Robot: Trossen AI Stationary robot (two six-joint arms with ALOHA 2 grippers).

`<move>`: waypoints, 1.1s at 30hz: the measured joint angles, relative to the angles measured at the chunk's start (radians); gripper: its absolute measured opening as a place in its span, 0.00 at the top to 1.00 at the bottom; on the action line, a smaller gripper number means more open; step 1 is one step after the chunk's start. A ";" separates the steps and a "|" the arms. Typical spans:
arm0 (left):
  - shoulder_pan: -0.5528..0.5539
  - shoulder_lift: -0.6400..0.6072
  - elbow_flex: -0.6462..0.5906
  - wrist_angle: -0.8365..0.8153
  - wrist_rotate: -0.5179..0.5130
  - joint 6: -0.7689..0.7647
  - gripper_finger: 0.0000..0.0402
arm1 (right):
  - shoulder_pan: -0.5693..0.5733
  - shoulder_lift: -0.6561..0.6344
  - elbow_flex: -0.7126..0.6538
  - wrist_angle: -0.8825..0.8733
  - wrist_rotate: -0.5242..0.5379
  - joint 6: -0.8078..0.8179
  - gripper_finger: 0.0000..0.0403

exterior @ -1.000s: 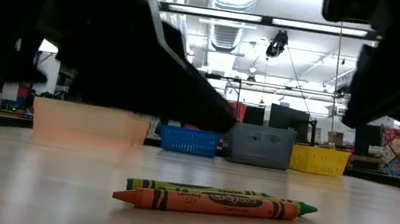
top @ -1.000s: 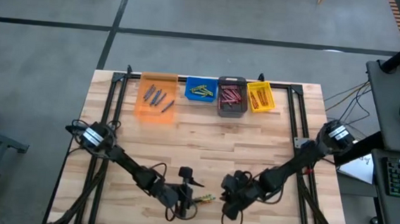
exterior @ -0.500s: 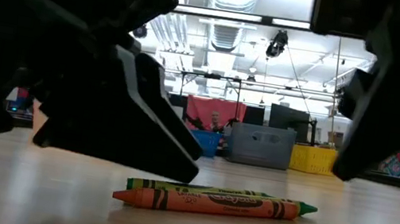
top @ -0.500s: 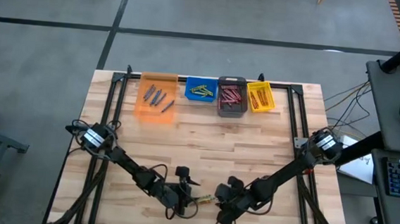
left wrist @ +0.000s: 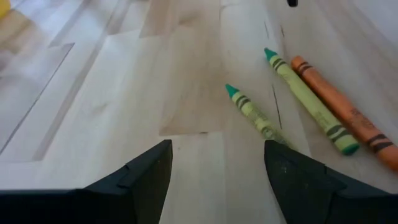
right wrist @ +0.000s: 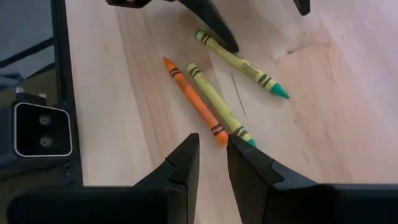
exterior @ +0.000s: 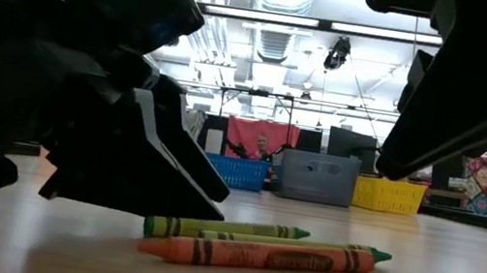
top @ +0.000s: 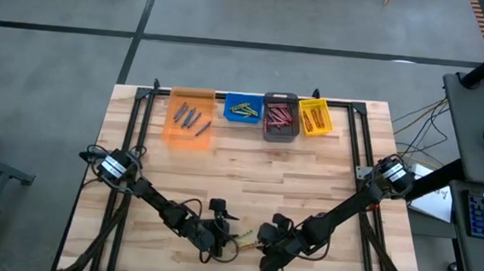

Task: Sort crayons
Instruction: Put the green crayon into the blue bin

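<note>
Both arms crowd the near edge of the table (top: 239, 174). Three loose crayons lie between them: an orange crayon (right wrist: 194, 101), a green-yellow crayon (right wrist: 216, 104) touching alongside it, and a second green-yellow crayon (right wrist: 241, 65) just apart. The left gripper (left wrist: 214, 168) hangs low with fingers spread wide, empty, one green-yellow crayon (left wrist: 254, 113) at its 12 o'clock. The right gripper (right wrist: 211, 163) hovers, fingers nearly together with a slim gap, holding nothing, the orange crayon's end at its 12 o'clock. At the table's 12 o'clock edge stand four bins (top: 190, 117), crayons inside.
</note>
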 joint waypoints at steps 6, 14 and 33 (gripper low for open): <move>-0.001 -0.010 0.000 -0.016 -0.007 0.006 0.41 | 0.000 0.000 0.000 0.001 0.000 0.003 0.82; -0.024 -0.091 0.000 -0.106 0.011 -0.071 0.41 | 0.000 0.000 0.000 0.002 0.013 -0.003 0.82; -0.061 0.013 0.002 -0.016 -0.038 -0.180 0.41 | 0.077 0.001 -0.120 0.249 -0.009 -0.194 0.84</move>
